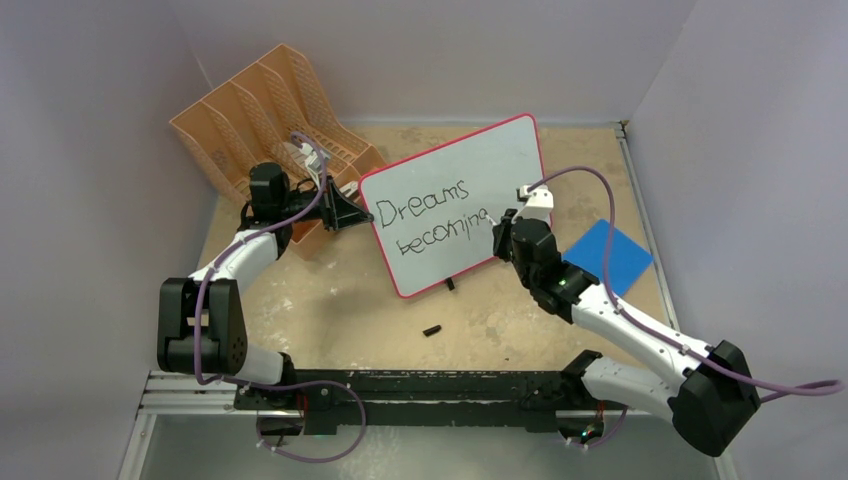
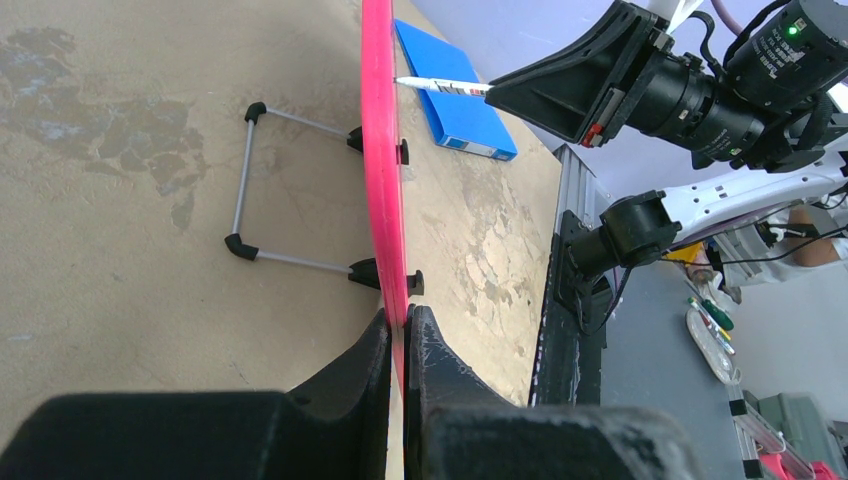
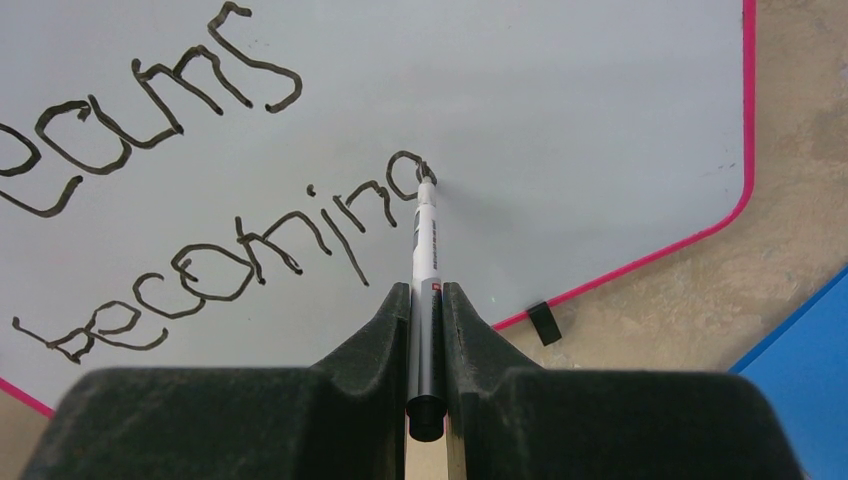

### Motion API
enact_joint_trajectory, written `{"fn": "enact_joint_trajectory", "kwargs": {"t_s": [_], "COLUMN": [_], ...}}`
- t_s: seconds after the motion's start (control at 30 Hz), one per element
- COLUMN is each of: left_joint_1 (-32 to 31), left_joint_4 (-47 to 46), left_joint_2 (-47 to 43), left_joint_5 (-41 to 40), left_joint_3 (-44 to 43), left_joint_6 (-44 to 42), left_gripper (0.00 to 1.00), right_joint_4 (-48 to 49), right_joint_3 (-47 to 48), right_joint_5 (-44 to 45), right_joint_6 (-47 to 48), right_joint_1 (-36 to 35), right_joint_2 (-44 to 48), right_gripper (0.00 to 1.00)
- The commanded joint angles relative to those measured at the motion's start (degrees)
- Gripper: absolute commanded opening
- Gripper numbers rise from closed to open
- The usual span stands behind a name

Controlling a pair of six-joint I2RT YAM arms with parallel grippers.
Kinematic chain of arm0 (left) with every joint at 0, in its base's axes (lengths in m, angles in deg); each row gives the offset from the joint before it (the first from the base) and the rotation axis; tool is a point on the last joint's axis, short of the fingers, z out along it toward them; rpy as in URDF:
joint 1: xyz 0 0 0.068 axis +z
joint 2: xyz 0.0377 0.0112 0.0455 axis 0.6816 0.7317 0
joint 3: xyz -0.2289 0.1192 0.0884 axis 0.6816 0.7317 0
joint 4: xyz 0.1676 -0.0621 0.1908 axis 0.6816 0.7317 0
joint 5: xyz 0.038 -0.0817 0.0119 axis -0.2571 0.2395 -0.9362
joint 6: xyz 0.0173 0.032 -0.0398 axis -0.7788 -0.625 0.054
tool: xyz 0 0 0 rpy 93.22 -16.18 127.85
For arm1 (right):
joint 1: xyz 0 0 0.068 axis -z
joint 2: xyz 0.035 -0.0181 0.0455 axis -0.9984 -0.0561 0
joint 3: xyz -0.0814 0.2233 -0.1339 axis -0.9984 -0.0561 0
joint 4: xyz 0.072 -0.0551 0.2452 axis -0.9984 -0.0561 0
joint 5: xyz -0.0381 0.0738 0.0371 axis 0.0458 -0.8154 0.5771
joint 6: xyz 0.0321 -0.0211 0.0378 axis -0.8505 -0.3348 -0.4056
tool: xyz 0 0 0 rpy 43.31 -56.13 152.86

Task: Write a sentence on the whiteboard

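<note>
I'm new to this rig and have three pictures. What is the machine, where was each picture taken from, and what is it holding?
Two robot arms stand at the near edge of the table. The wide picture looks down from above and behind them; the other two come from a camera on each wrist. The left tool is shut on the pink edge of the standing whiteboard. The right tool is shut on a marker, its tip at the last letter of "Dreams becoming". Also on the table: an orange file rack, a blue pad and a small black piece.
</note>
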Motion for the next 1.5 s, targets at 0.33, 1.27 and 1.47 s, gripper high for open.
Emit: {"fn": "enact_joint_trajectory", "kwargs": {"t_s": [0.33,1.27,1.47], "left_joint_1": [0.4,0.4,0.4], "left_joint_4": [-1.9,-2.0,-2.1], "left_joint_2": [-0.1,-0.1,-0.1], "left_joint_5": [0.1,0.2,0.1], "left_joint_3": [-1.6,-1.6,-1.6], "left_joint_6": [-1.8,-1.7,-1.7], "left_gripper": [0.00,0.00,0.00], "right_joint_4": [-5.3,-4.6,-3.5], "right_joint_3": [0.1,1.6,2.1], "right_joint_5": [-2.4,-7.8,-7.5], "right_joint_6": [-4.2,-4.3,-3.9], "right_joint_1": [0.4,0.3,0.4], "right_joint_2": [0.0,0.3,0.4], "right_gripper": [0.00,0.00,0.00]}}
